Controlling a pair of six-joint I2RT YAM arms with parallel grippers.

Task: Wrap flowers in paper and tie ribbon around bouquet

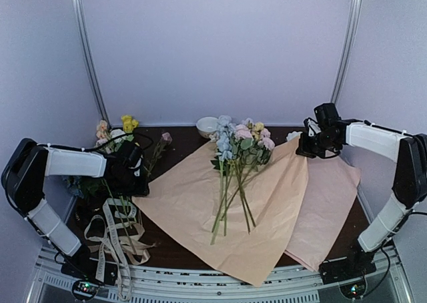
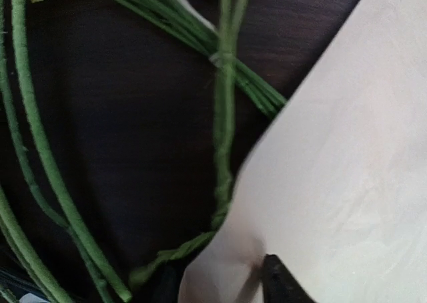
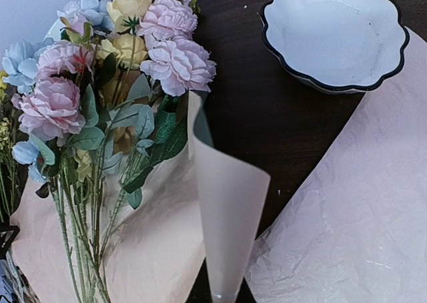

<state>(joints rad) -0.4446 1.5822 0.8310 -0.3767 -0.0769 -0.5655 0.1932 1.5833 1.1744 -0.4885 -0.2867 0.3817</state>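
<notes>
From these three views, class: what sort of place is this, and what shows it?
Probably a robot test booth staged as a florist's bench: plain pale walls around a dark table, a left arm and right arm mounted at its near edge, flowers lying on peach paper, ribbon nearby.

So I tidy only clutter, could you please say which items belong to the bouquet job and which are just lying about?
Job: green-stemmed pink, yellow and blue artificial flowers; large peach-tan paper sheet; long cream-white ribbon.
Lying about: plain pink paper sheet; white scalloped bowl.
</notes>
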